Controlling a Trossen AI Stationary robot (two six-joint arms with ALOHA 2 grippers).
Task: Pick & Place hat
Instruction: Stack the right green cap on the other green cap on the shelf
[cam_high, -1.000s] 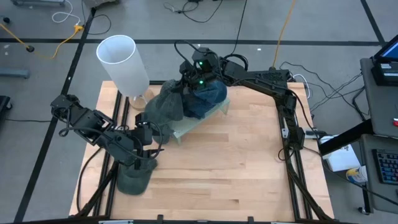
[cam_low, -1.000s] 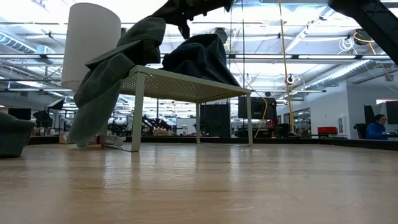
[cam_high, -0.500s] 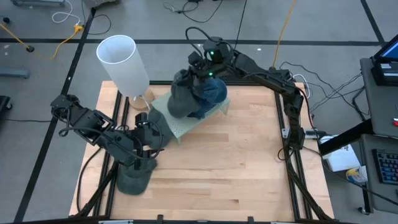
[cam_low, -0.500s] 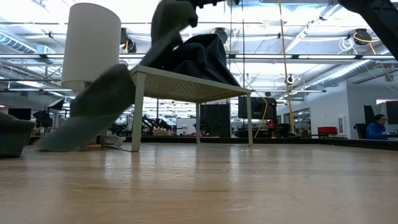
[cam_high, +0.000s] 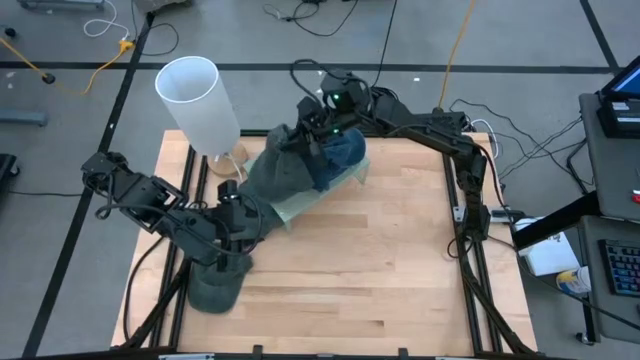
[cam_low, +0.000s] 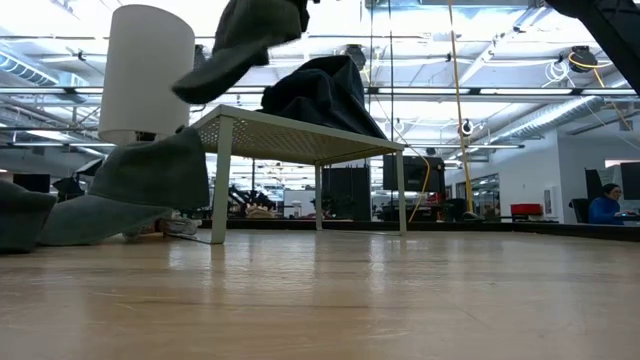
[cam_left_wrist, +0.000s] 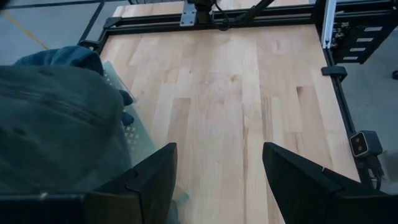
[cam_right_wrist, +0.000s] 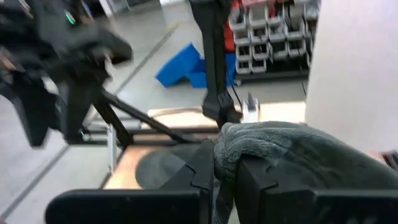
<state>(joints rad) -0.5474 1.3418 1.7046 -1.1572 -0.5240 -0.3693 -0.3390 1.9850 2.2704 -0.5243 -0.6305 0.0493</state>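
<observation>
Pale wooden planks form the tabletop (cam_high: 380, 260), with a hall of ceiling lights and racks behind it in the low view; a small white perforated metal stand (cam_low: 300, 135) sits toward the far side, and a tall white cylinder (cam_high: 197, 105) rises by the far left corner. The right gripper (cam_high: 312, 133) hangs over the stand with its fingers pinched together on a fold of a floppy grey-green cloth hat (cam_high: 280, 170); gripped at one edge only, the hat hangs in the air above the stand. A dark blue cloth hat (cam_high: 342, 152) lies heaped on the stand, so it needs no holding. The left gripper (cam_high: 240, 222) waits raised near the front left, fingers apart and apparently empty; below it a third dark grey hat (cam_high: 214, 288) rests on the table near the front edge, seemingly already set down.
</observation>
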